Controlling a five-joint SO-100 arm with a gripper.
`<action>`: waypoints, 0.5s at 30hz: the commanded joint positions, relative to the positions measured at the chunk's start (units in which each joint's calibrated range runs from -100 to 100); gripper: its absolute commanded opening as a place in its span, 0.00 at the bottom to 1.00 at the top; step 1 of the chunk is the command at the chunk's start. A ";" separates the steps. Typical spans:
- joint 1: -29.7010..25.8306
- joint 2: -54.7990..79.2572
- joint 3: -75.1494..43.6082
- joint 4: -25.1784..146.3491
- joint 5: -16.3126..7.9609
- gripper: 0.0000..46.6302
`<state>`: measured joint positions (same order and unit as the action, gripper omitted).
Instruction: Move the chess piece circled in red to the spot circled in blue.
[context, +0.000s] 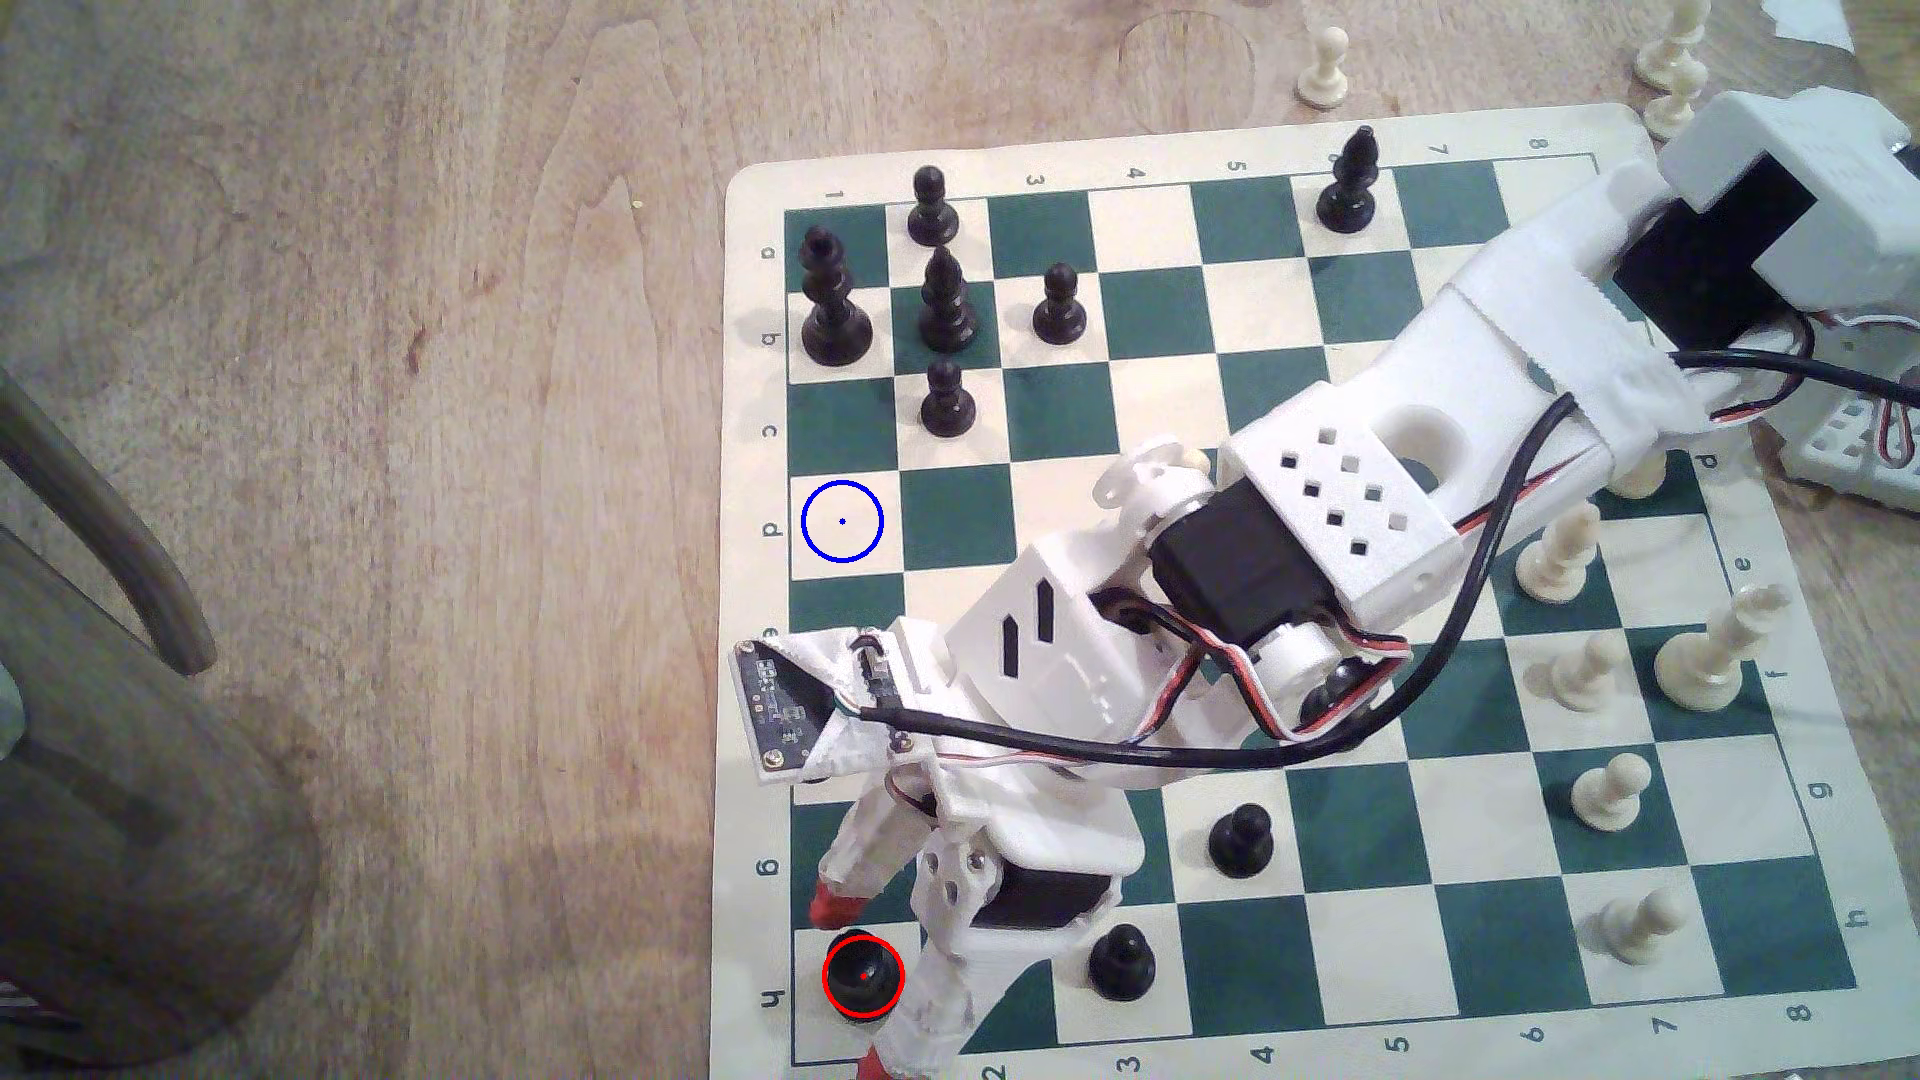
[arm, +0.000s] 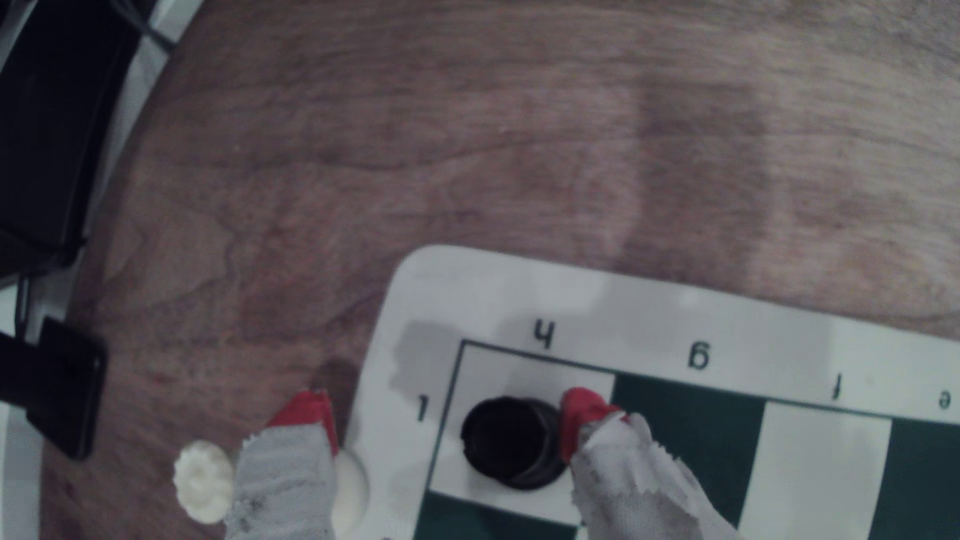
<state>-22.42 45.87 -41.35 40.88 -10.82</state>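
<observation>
Black rook (context: 863, 976): red-ringed, on the white corner square, lower left of the board (context: 1299, 582) in the exterior view.
Rook vs claw: between the two red fingertips (arm: 582, 423).
Claw (arm: 447, 428): spread wide, one tip touching the rook's side, the other apart; nothing clamped.
Blue-ringed square (context: 843, 521): bare, well apart up the same edge.

One board (context: 1351, 831), one arm (context: 1309, 498), two red fingertips (arm: 579, 420), one black rook (context: 863, 976), five black pawns (context: 1240, 828), three taller black pieces (context: 834, 301), six cream pieces (context: 1608, 789) on the board, at least two more off it (context: 1325, 68), one blue ring (context: 843, 521), one red ring (context: 826, 961).
</observation>
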 joint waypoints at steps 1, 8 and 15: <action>-0.38 -1.99 -4.71 0.24 -0.24 0.50; -0.30 -1.39 -4.71 0.32 -0.29 0.47; -0.30 -1.31 -4.71 0.97 -0.24 0.18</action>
<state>-22.42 47.38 -41.35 41.12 -10.82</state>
